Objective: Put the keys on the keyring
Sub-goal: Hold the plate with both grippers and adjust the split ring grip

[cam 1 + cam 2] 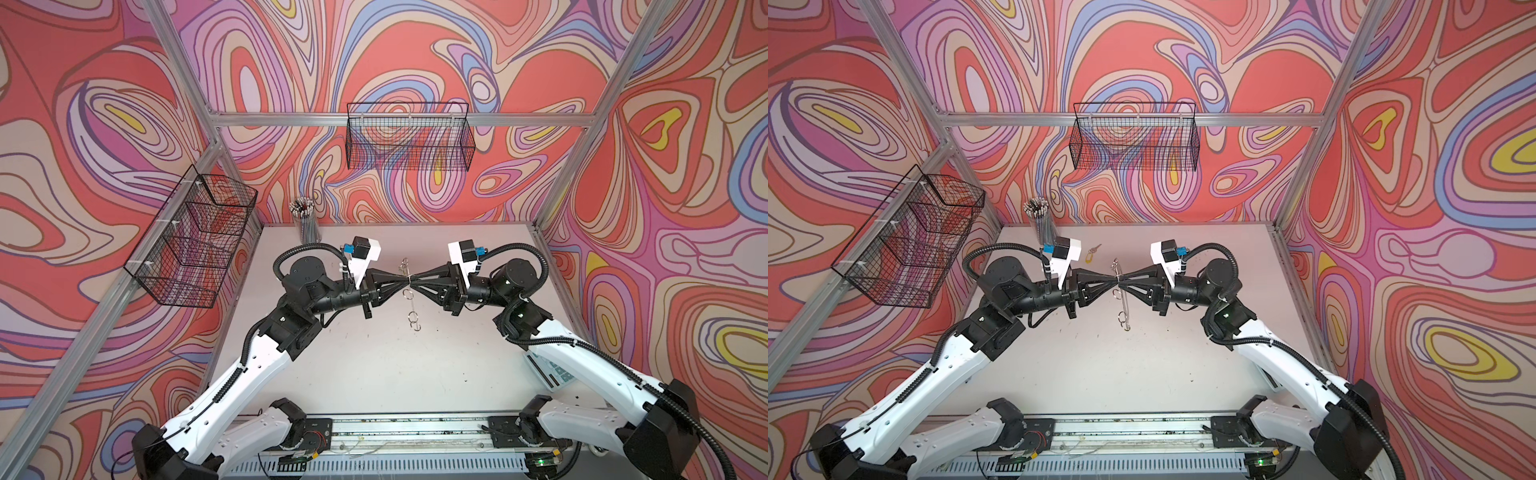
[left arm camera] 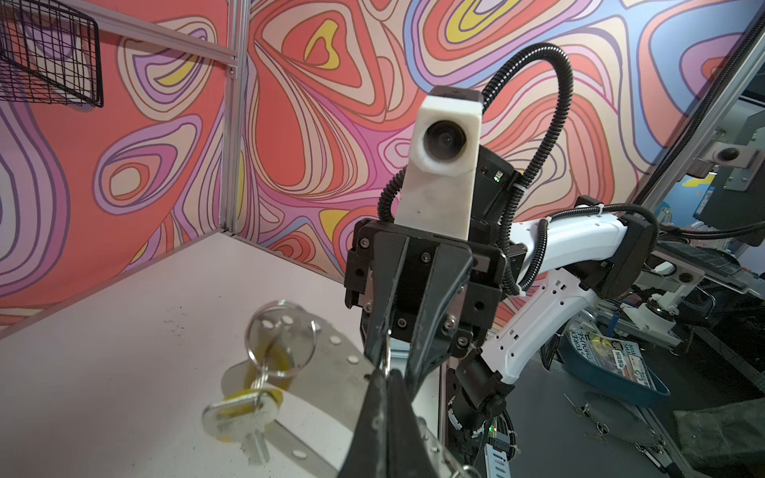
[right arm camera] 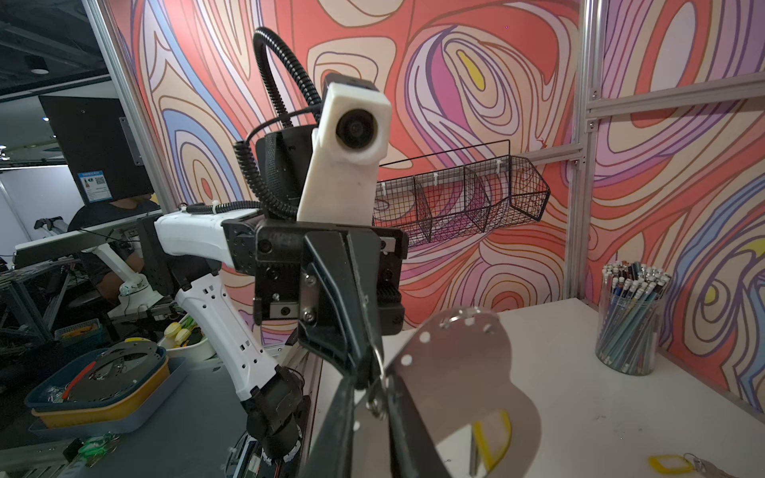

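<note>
While both arms meet tip to tip over mid-table, I see the keyring (image 1: 410, 307) (image 1: 1122, 307) held upright between them, edge-on to both top views, its long side running away from the rig. Its near end is clear of the table (image 1: 374, 365).

Left gripper (image 1: 406, 283) (image 1: 1116, 281): jaws clamped together on the plate's edge. The left wrist view shows its black fingers (image 2: 385, 418) as one closed mass over the metal.

Right gripper (image 1: 414, 283) (image 1: 1122, 282): comes in from the opposite side. In the right wrist view its fingers (image 3: 345, 414) stand a sliver apart with a small wire ring (image 3: 376, 399) between them. I cannot tell whether they pinch it or merely bracket it.

Hung key (image 2: 240, 414): dangles from a larger ring at the plate's rounded end, on the left arm's side, with its yellow tag (image 2: 275, 396) behind it.

Loose key (image 1: 1091, 253) (image 3: 670, 463): yellow-tagged, flat on the table toward the back, well apart from the plate and behind the left wrist camera.

Pencil cup (image 1: 305, 224) (image 3: 629, 327): stands in the back left corner.
</note>
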Motion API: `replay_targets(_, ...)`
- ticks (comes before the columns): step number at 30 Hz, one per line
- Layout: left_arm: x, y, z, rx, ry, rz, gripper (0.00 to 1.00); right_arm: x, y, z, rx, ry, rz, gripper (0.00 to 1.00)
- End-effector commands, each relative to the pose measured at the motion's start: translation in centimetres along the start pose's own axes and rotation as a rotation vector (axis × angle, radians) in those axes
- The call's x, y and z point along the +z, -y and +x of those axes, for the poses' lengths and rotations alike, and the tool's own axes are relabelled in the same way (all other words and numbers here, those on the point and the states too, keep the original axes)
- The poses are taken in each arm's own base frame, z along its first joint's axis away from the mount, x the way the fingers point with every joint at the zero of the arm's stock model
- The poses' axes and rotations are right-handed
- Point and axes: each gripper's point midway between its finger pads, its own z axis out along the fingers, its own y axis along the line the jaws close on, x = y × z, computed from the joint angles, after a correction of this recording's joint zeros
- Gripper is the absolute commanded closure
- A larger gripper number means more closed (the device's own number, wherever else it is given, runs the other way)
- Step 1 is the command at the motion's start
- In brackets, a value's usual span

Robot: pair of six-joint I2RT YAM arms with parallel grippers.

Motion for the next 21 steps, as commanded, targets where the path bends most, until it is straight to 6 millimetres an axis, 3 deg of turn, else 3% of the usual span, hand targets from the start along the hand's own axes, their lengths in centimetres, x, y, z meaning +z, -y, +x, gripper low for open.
replay_targets(1, -0.57, 1.0, -1.35, 0.06, 0.018, -0.001, 1.0, -0.35, -0.19, -0.35, -0.032, -0.017, 0.022, 0.82)
replay_targets(8, -0.91, 0.63, -0.92, 0.069, -0.003, -0.04, 1.0, -1.04, 0.2, -0.56, -0.051, -0.014, 0.074, 0.83)
replay_targets(21, -0.52, 0.97, -0.58, 0.048, -0.027, 0.002, 1.0, -0.09, -0.14, -0.67, -0.031, -0.026, -0.009, 0.92)
